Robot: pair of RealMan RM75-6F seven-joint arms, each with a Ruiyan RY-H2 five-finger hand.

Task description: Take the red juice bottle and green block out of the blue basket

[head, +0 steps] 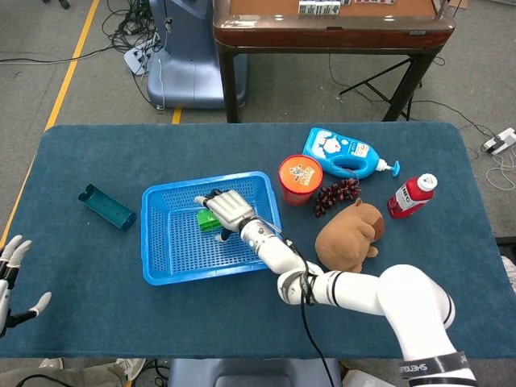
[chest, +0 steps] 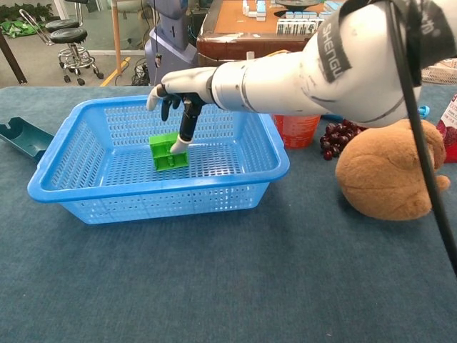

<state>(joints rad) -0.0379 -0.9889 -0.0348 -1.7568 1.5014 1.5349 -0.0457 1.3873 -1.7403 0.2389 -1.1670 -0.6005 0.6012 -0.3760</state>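
The green block (chest: 166, 153) lies inside the blue basket (chest: 157, 190), toward its back middle. My right hand (chest: 176, 89) reaches down into the basket from the right with its fingers spread, and one fingertip (chest: 176, 146) is near the block's top right edge. In the head view the right hand (head: 226, 210) covers part of the green block (head: 206, 220). The red juice bottle (head: 412, 196) lies on the table at the far right, outside the blue basket (head: 157, 242). My left hand (head: 8, 278) hangs at the table's front left corner, fingers apart and holding nothing.
Right of the basket stand an orange cup (head: 300, 178), a blue lotion bottle (head: 342, 153), dark grapes (head: 336, 193) and a brown plush toy (head: 348, 235). A teal tray (head: 106, 206) lies left of the basket. My right forearm (chest: 300, 68) spans in front of the cup.
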